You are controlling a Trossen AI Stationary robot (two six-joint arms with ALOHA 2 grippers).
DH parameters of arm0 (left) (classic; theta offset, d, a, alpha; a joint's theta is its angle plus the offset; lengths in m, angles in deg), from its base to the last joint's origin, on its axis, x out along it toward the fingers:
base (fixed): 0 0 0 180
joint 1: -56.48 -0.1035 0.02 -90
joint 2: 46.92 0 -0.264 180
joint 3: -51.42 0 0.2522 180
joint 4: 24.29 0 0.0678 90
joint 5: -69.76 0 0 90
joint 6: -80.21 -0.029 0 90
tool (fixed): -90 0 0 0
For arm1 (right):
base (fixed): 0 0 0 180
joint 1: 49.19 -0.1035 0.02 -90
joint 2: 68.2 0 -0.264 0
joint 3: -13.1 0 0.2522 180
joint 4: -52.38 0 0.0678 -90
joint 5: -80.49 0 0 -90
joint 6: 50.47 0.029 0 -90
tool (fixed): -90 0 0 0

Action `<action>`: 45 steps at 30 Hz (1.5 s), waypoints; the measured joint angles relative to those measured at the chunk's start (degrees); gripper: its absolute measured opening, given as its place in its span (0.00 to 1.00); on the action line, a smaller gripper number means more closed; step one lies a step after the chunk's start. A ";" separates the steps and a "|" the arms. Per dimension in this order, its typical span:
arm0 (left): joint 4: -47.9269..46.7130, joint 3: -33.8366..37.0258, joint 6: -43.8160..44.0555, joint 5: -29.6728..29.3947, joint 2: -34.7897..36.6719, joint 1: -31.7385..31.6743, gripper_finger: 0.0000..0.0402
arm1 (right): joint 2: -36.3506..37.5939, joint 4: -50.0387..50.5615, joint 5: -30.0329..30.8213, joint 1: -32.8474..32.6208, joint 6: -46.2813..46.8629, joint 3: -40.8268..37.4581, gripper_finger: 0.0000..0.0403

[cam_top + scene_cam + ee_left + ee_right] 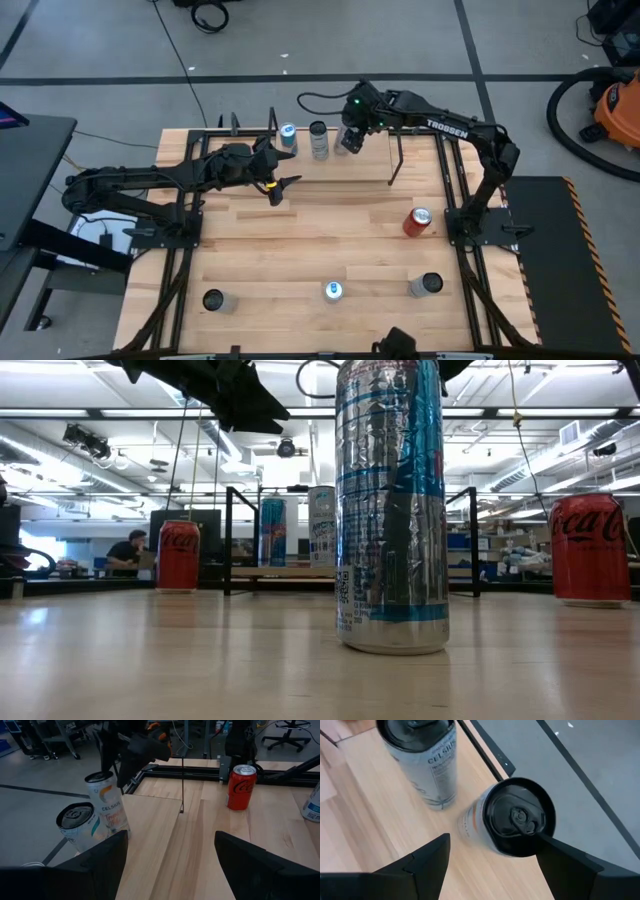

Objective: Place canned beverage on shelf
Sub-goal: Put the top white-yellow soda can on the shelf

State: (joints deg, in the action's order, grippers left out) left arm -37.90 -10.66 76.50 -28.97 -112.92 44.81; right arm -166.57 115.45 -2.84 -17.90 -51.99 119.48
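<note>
Right gripper (347,143) is hovering over the shelf (330,168) at the table's far edge, fingers spread, straddling the top of a white Celsius can (507,817) without clamping it; that can is standing upright on the shelf beside a second Celsius can (319,141) and a blue-topped can (288,137). Left gripper (277,189) is sitting just in front of the shelf's left part, fingers wide apart, holding nothing. On the table (300,250) a red cola can (417,221) is standing near the right arm's base, with three more cans along the near edge: dark-topped (214,300), blue-topped (333,291), grey (427,285).
</note>
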 joint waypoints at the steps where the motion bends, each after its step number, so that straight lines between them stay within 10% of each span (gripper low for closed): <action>1: 0.02 0.00 0.00 0.00 0.02 -0.01 0.75 | 0.00 -0.21 -0.46 -0.06 -0.19 0.00 0.73; 45: 0.02 0.00 0.00 0.00 0.00 0.00 0.75 | 0.17 -10.69 -4.55 -1.89 -5.85 0.15 0.73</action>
State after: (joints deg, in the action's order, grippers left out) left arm -37.88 -10.66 76.50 -28.98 -112.92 44.81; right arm -166.39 104.76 -7.40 -19.79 -57.85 119.63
